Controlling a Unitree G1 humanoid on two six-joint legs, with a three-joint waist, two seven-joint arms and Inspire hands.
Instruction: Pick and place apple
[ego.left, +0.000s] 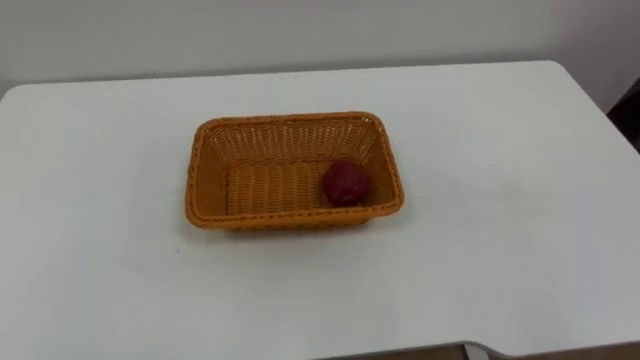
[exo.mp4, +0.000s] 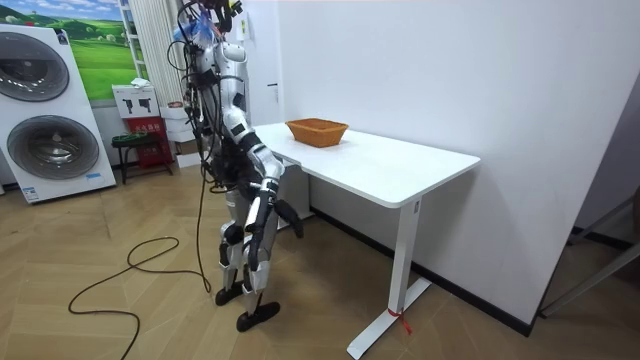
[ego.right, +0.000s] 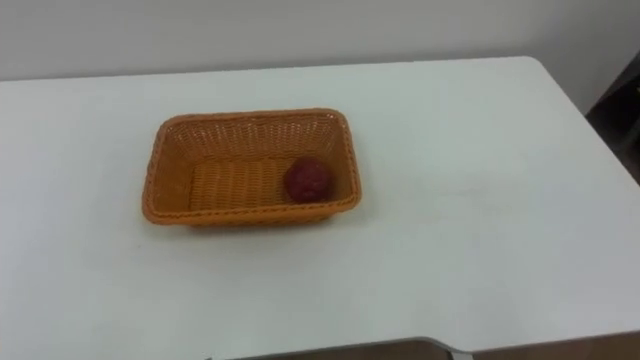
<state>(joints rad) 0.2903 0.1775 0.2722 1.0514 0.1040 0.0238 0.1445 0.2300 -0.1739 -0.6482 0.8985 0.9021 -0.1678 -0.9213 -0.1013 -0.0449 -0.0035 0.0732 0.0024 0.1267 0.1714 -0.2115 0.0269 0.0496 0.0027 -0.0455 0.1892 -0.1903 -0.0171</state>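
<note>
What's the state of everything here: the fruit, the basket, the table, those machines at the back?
apple: lying inside the basket, at its right front corner, held by nothing.
basket: upright on the table, open-topped, with just the apple in it.
table: standing level, bearing the basket.
washing machines: stacked, round doors shut.
Robot: standing at the table's end, arms hanging down.

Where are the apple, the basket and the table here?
apple (ego.left: 346, 184): left eye view, its middle.
basket (ego.left: 206, 165): left eye view, its left wall.
table (ego.left: 500, 220): left eye view, bare top.
</note>
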